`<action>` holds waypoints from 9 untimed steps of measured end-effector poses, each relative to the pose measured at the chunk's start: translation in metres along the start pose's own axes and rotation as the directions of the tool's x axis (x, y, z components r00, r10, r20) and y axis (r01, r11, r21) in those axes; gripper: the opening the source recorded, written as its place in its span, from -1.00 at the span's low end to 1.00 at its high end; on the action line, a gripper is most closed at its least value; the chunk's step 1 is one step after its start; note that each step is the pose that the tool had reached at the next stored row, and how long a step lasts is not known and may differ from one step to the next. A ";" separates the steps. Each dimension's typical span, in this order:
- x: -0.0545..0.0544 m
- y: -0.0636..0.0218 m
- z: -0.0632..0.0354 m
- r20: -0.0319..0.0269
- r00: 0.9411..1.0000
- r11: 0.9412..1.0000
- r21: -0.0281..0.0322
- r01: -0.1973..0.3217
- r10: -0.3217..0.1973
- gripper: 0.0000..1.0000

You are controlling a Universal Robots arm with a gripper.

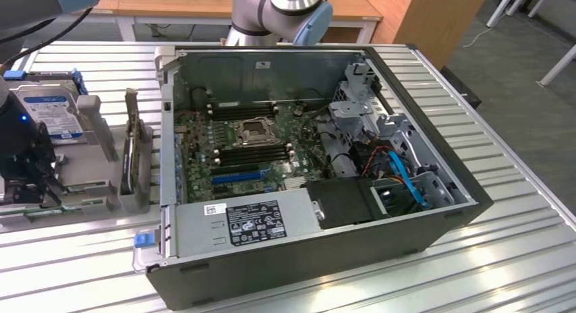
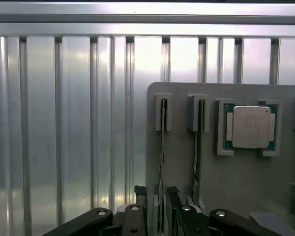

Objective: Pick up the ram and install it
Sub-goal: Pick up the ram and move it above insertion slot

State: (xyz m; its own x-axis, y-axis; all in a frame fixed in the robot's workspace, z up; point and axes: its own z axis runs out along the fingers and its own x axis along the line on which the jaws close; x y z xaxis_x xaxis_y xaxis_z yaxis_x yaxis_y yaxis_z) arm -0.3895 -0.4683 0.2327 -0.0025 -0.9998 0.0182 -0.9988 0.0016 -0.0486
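Pick-up step, by my reading — the gripper [image 2: 156, 199] has its jaws apart, one on either side of the ram [image 2: 162, 147]; the ram stands on edge in the grey holder [image 2: 182, 162] on the worktop [image 2: 64, 123]; a grip calls for closing squarely on the thin board.

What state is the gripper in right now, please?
Gripper: open, holding nothing; its jaws stand either side of the ram.

arm [image 1: 270, 6]: silver-grey tube, light-blue joint cap | tool [image 2: 157, 199]: black links, silver screws
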 end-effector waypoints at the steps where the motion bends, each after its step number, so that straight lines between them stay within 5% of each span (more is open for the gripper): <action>1: 0.000 0.0000 0.0003 0.001 1.000 1.000 0.000 0.019 -0.019 -0.40; 4: 0.000 0.0001 0.0007 0.003 0.998 0.998 0.001 0.069 -0.069 -0.40; 9: 0.000 -0.0008 0.0062 0.004 0.997 0.997 -0.001 0.072 -0.072 -0.40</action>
State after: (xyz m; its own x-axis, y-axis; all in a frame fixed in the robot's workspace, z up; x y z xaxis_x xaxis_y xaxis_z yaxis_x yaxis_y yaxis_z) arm -0.3883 -0.4683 0.2265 0.0693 -0.9974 0.0179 -0.9965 -0.0701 -0.0460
